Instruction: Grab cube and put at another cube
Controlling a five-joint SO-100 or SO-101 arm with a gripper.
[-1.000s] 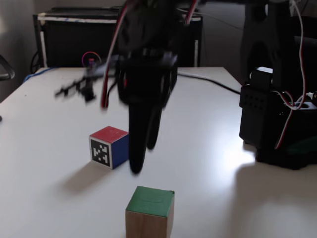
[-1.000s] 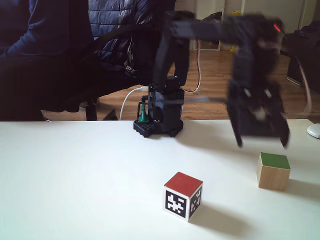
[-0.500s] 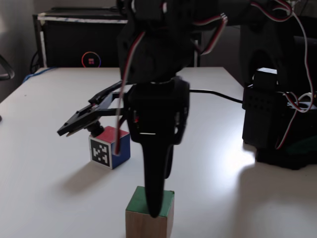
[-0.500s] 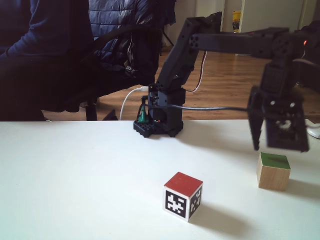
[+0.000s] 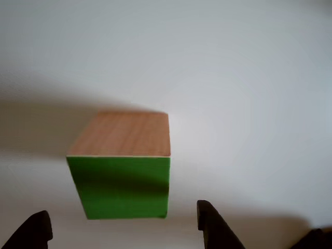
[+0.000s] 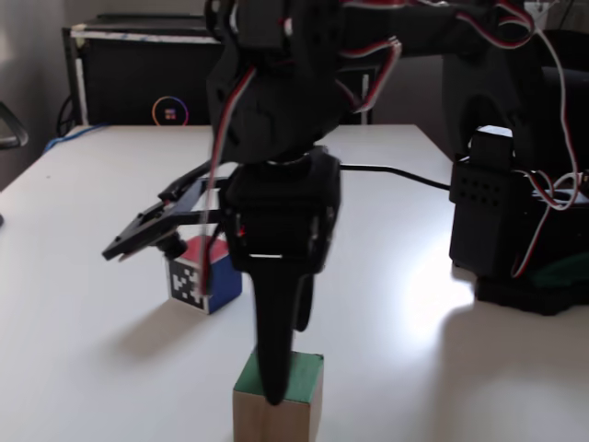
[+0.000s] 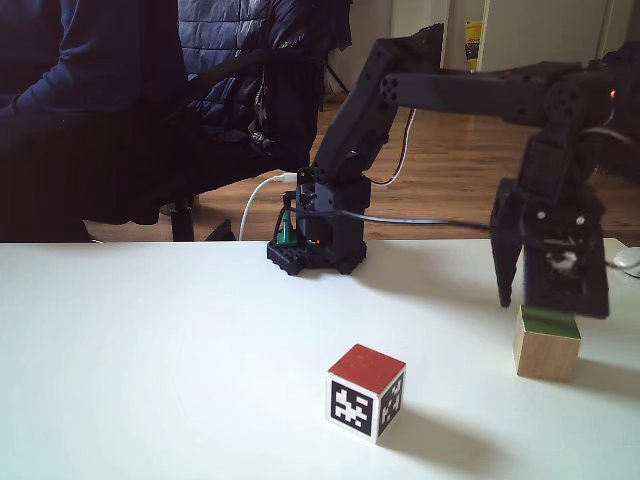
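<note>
Jaws spread wide, straddling the green-topped cube (image 7: 546, 345) without visible contact.
Gripper (image 7: 553, 305) low over the cube near the right table (image 7: 150, 350) edge in a fixed view; fingertips (image 5: 210, 220) flanking its green face in the other view. Red-faced marker cube (image 7: 366, 392) well apart at centre, upright on the white table; arm base (image 7: 318, 235) behind.

Cube (image 7: 546, 348) right of another cube (image 7: 366, 392) (well apart).

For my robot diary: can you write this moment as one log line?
phase: reaching | gripper: open, over green-faced cube | red-faced cube: apart on table
</note>
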